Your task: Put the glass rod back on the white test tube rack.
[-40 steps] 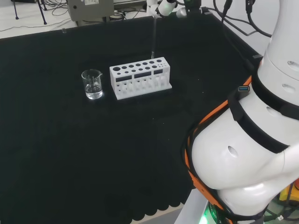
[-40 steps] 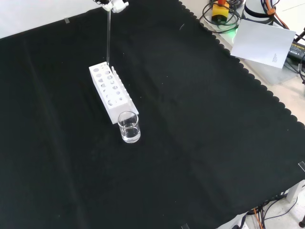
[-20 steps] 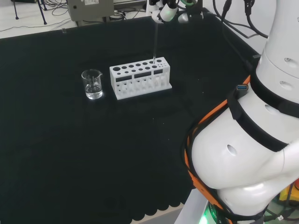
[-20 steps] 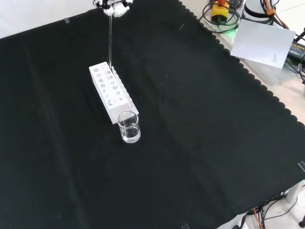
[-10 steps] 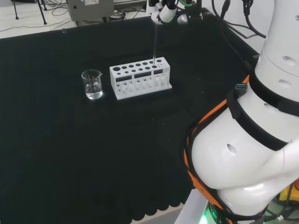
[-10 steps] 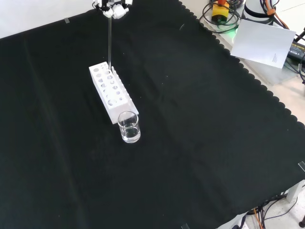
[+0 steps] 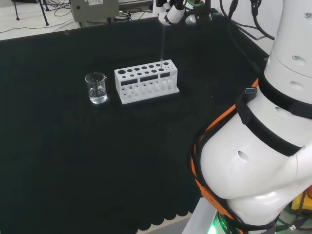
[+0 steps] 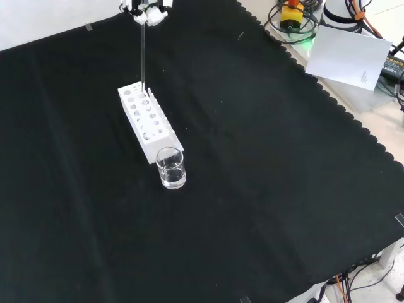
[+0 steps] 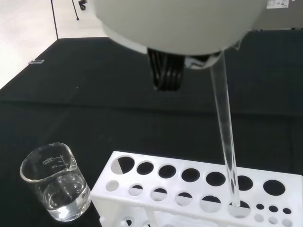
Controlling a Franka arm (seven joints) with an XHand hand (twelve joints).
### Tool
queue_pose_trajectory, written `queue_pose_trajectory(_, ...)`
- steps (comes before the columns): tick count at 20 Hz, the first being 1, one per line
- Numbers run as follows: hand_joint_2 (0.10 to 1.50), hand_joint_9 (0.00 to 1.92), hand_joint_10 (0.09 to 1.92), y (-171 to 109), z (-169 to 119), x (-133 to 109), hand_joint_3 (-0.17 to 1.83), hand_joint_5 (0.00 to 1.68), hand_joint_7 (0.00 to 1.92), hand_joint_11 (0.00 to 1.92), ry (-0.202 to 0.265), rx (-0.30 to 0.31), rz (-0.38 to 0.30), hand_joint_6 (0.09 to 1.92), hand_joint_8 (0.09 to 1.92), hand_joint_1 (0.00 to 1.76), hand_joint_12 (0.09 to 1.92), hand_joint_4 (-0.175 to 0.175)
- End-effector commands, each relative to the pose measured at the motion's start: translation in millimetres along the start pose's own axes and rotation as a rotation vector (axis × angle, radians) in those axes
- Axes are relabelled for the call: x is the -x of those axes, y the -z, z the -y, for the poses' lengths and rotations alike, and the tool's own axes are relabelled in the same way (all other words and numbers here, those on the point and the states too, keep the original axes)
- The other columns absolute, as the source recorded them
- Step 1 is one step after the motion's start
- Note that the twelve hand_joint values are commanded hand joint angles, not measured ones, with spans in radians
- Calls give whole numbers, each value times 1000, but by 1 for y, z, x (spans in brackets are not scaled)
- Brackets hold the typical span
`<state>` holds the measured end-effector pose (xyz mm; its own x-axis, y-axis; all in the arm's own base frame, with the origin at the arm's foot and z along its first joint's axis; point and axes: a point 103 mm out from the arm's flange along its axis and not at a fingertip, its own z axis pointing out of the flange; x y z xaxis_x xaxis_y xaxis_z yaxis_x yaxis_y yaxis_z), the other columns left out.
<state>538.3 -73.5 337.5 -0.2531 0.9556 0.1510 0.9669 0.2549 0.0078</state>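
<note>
Glass rod [image 9: 226, 142], pinched upright by the hand's [image 7: 168, 10] fingers, had its tip at 1 hole of the white rack [image 7: 146, 81]; any tilt could jam or snap it.

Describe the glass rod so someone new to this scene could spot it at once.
Find the white test tube rack mid-cloth, beside a small beaker. At the rack's end away from the beaker, a thin clear glass rod stands nearly upright, its tip at a hole. Unlike its neighbours, it hangs from the hand.
</note>
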Motion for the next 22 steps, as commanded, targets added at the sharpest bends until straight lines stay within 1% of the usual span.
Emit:
queue_pose_trajectory(1, 451, 1666, 1011, -2, -3, 3, 1104, 1288, 1231, 1719, 1, -7, -8, 681, 1220, 1324, 859, -175)
queue_pose_trajectory(3, 451, 1666, 1011, -4, -4, 4, 1104, 1288, 1231, 1719, 1, -10, -12, 681, 1220, 1324, 860, -175)
queue_pose_trajectory(6, 451, 1667, 1011, -15, -8, 9, 1104, 1289, 1231, 1720, 4, -18, -17, 681, 1220, 1324, 860, -175)
queue_pose_trajectory(13, 451, 1667, 1011, -25, -15, 10, 1103, 1288, 1231, 1719, 15, -30, -27, 681, 1220, 1324, 860, -175)
queue_pose_trajectory(22, 451, 1667, 1011, -50, -27, 12, 1103, 1288, 1231, 1719, 27, -70, -35, 681, 1220, 1324, 861, -175)
